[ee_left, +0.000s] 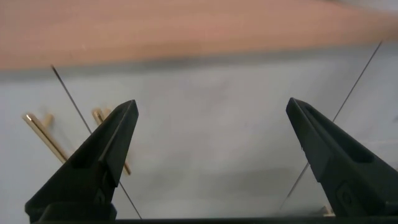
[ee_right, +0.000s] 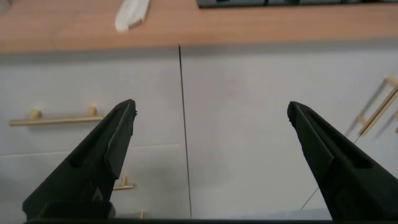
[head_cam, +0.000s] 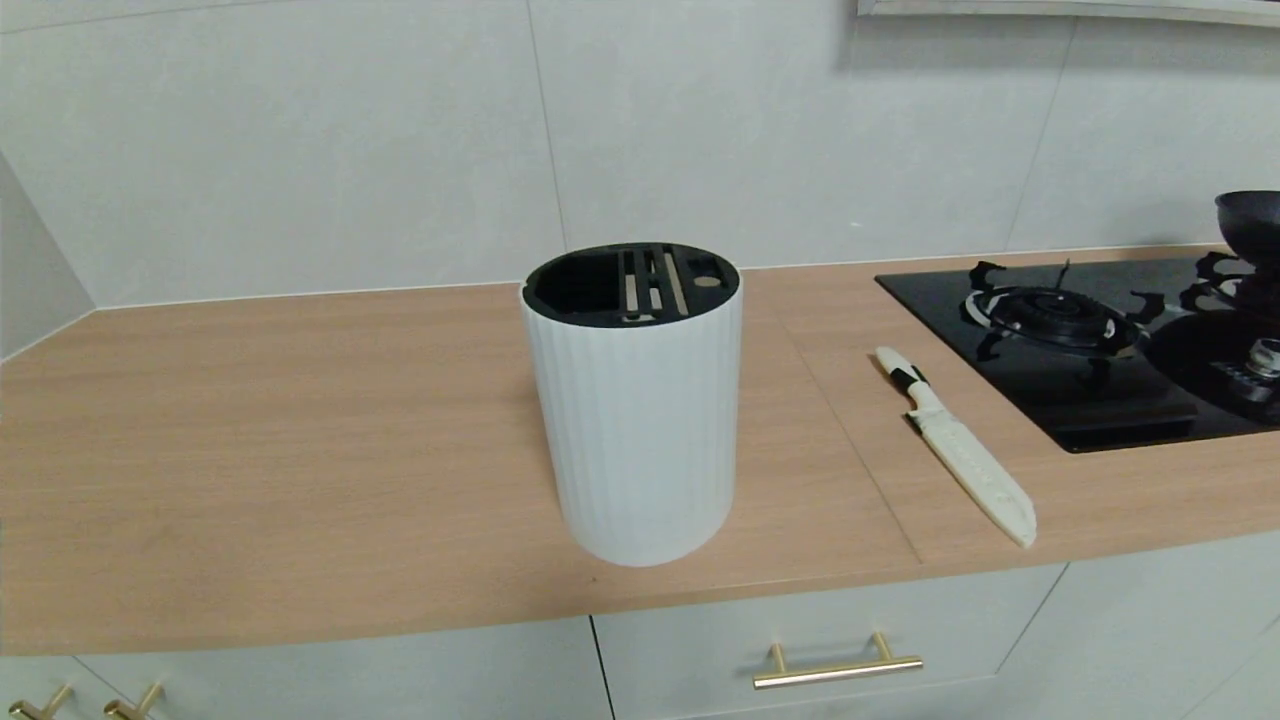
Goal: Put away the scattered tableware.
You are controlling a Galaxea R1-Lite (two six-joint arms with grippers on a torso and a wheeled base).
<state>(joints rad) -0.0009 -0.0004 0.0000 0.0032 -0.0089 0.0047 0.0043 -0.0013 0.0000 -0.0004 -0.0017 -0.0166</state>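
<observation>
A white ribbed knife holder [head_cam: 637,410] with a black slotted top stands upright near the middle of the wooden counter [head_cam: 250,440]. To its right a white knife [head_cam: 955,445] with a black band on the handle lies flat, its blade tip near the counter's front edge; that tip [ee_right: 132,14] also shows in the right wrist view. My left gripper [ee_left: 211,118] is open, low in front of the white cabinet doors. My right gripper [ee_right: 211,118] is open too, facing the drawer fronts below the counter edge, with nothing between its fingers.
A black gas hob [head_cam: 1085,345] with burners fills the counter's right end, with a dark pot [head_cam: 1250,225] at the far right. Below the counter are white drawers with brass handles [head_cam: 838,668]. A tiled wall [head_cam: 300,140] stands behind.
</observation>
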